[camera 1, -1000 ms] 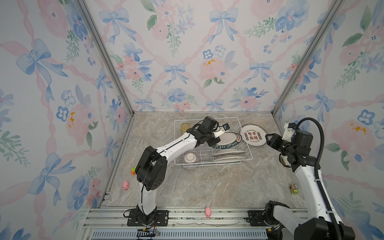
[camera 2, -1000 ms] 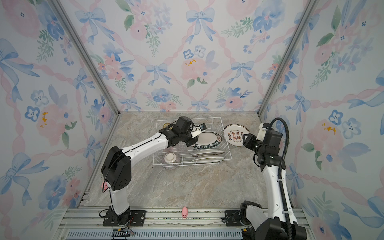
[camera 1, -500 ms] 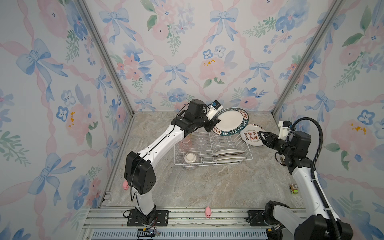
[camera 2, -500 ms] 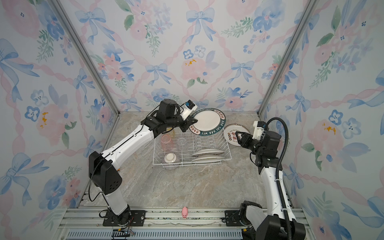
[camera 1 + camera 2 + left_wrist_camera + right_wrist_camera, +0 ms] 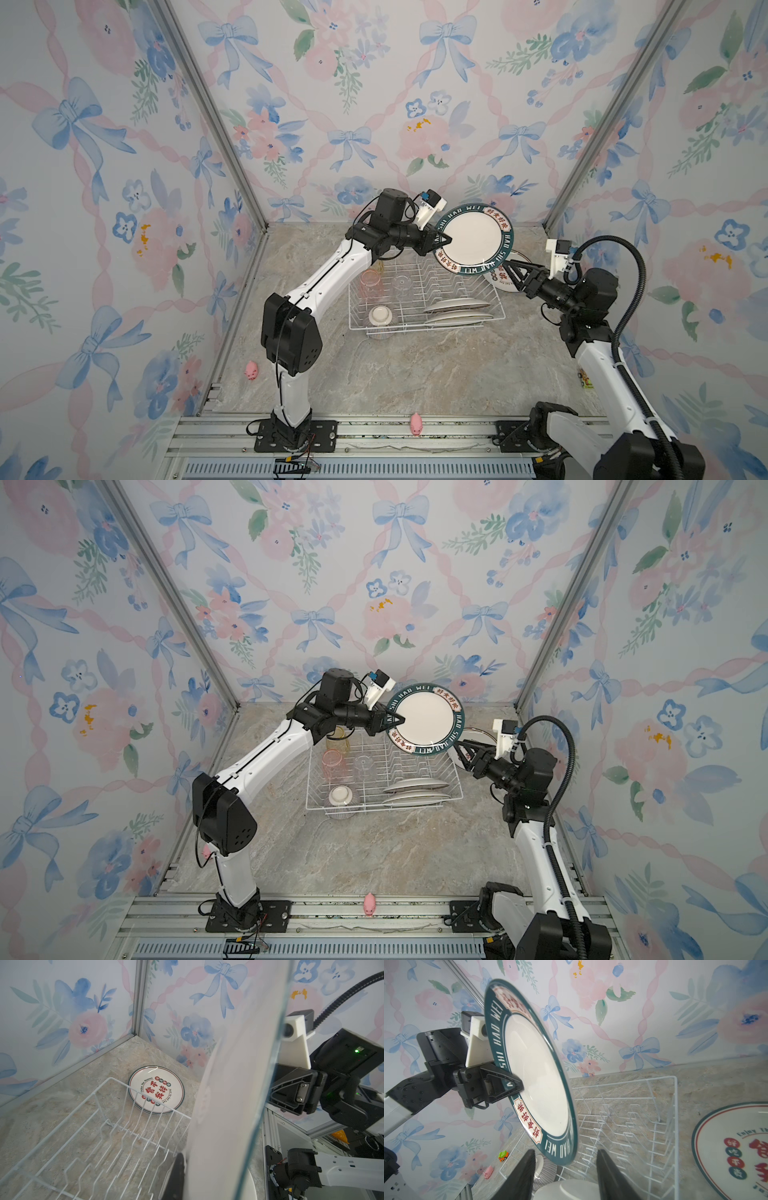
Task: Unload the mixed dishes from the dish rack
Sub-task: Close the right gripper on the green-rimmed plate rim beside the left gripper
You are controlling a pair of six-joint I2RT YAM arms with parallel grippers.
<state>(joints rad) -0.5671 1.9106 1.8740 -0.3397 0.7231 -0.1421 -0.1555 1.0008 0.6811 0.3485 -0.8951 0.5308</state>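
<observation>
Your plate is up in the air, over the rack.
Your left end effector (image 5: 443, 240) pinches tight on the rim of the round white plate with the dark green lettered edge (image 5: 473, 239), holding it on its edge above the white wire dish rack (image 5: 415, 328). Your right end effector (image 5: 512, 270) sits just under it, jaws apart, likely ready to take it.

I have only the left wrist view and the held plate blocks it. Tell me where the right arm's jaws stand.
Observer: Right wrist view: the right gripper has open jaws; the green-rimmed plate shows its lower rim between them, ungripped.
Operator: Report my left grip.
Observer: The left gripper is shut on the plate's rim, holding it above the dish rack.
Operator: Count plates left racked.
Observer: In a top view, two white plates at its front right.
</observation>
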